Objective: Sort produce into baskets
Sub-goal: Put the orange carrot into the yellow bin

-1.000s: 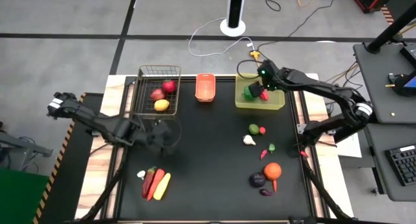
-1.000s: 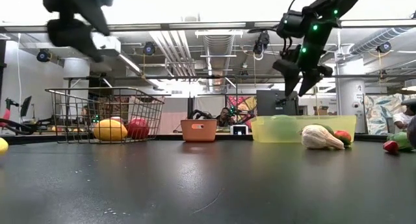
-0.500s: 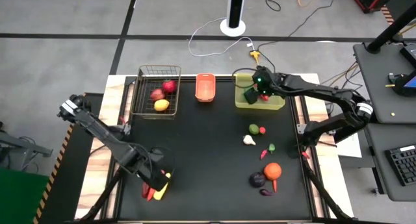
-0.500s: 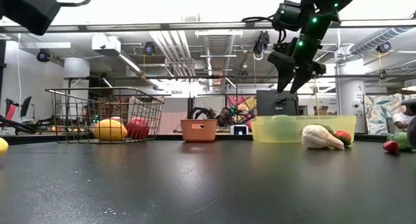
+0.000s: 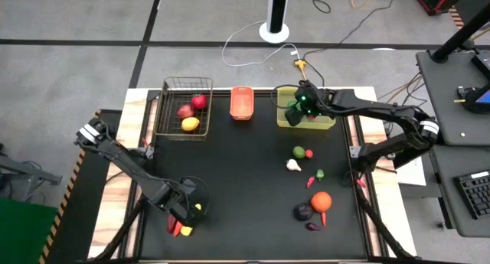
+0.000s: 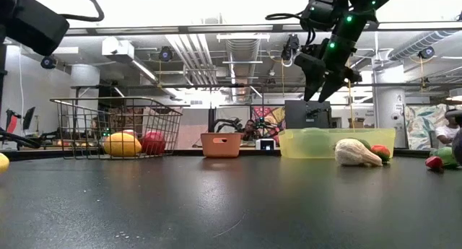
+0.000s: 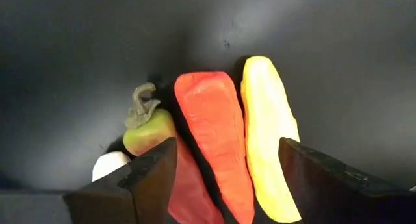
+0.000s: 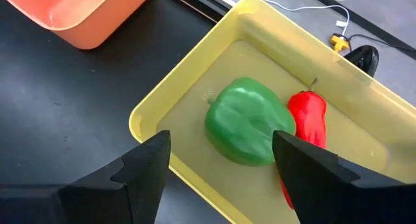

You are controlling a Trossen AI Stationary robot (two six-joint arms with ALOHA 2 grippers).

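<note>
Right wrist view | yellow bin [image 8: 156, 104]: green pepper [image 8: 248, 122], red chilli [image 8: 309, 120] | right hand [image 8: 218, 169] released (empty)

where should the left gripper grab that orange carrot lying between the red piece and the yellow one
Grip the orange carrot across its thick upper half, coming straight down from above. It lies flat on the table, wedged between the yellow piece and the red piece, so the sides are tight. The open left gripper already straddles it; the fingers probably need to nudge the neighbours aside.
</note>
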